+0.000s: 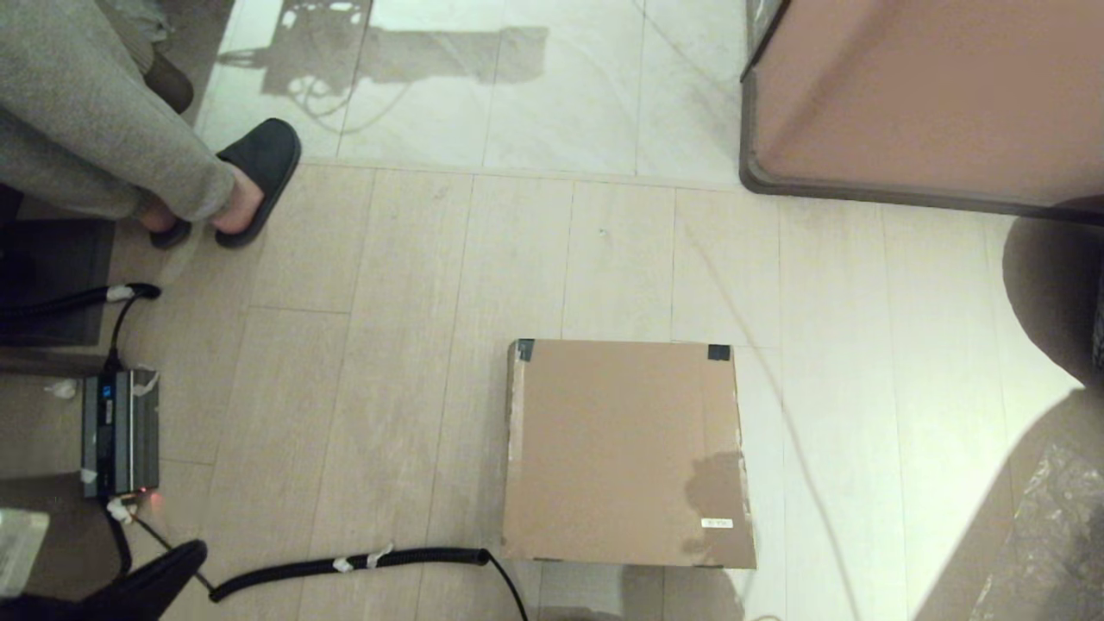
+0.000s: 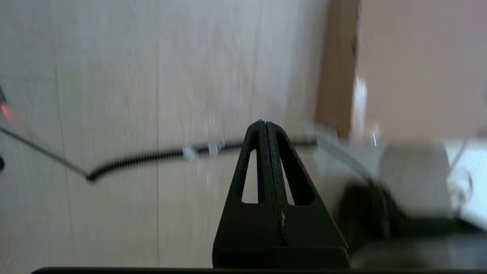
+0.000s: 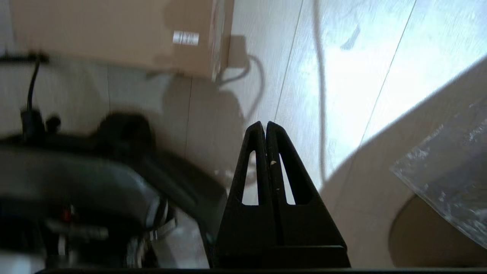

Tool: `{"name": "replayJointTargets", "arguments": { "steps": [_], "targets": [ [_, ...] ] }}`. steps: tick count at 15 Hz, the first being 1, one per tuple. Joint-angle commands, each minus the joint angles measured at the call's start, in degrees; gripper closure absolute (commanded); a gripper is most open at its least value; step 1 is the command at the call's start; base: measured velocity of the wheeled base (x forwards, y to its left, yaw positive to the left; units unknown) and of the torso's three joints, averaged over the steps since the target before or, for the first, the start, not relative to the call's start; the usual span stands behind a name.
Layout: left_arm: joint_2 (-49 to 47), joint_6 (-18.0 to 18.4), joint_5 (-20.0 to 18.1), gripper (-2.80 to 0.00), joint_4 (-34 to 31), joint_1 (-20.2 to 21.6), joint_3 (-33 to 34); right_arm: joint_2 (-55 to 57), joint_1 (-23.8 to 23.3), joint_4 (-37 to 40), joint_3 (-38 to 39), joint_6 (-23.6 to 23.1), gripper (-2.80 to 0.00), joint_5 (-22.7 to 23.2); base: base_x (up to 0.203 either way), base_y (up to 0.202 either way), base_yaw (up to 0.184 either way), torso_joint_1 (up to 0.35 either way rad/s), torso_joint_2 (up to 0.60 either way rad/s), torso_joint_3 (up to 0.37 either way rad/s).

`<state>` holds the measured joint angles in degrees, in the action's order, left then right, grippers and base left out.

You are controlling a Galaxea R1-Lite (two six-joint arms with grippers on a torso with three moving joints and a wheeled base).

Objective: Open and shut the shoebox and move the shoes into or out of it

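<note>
The shoebox [image 1: 625, 453] lies on the floor with its lid down; dark tape marks its two far corners and a small white label [image 1: 717, 523] sits near the front right. No shoes show anywhere. My left gripper [image 2: 265, 122] is shut on nothing, hovering over the floor left of the shoebox [image 2: 418, 68]. Its black fingers [image 1: 164, 565] poke in at the bottom left of the head view. My right gripper [image 3: 265, 123] is also shut and empty, over the floor to the front right of the shoebox [image 3: 114, 30]. The head view does not show it.
A coiled black cable [image 1: 362, 561] runs along the floor from the box's front left corner. A black device [image 1: 121, 431] sits at the left. A person's feet in dark slippers [image 1: 259, 168] stand far left. A big brown cabinet [image 1: 923, 95] fills the far right; crinkled plastic [image 1: 1052, 535] lies near right.
</note>
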<state>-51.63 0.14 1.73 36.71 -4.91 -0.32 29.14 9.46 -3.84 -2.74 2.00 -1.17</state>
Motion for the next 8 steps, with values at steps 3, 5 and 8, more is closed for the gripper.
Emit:
{"name": "replayJointTargets", "arguments": {
  "steps": [3,5,8],
  "targets": [
    [23.5,2.4,-2.3,0.00,-21.2,-0.1,0.3,-13.3,-0.2,21.0,-4.0,-3.1,0.00,1.4,0.000,0.000,0.000,0.000,0.00,0.000],
    [33.2,4.3,-2.7,0.00,-31.1,-0.1,-0.2,-13.3,-0.4,21.0,-4.1,-3.0,0.00,1.3,0.000,0.000,0.000,0.000,0.00,0.000],
    [35.8,6.2,-2.8,0.00,-39.7,5.0,-0.9,-13.3,-1.5,21.0,-4.1,-2.6,0.00,-0.3,0.000,0.000,0.000,0.000,0.00,0.000]
  ]
}}
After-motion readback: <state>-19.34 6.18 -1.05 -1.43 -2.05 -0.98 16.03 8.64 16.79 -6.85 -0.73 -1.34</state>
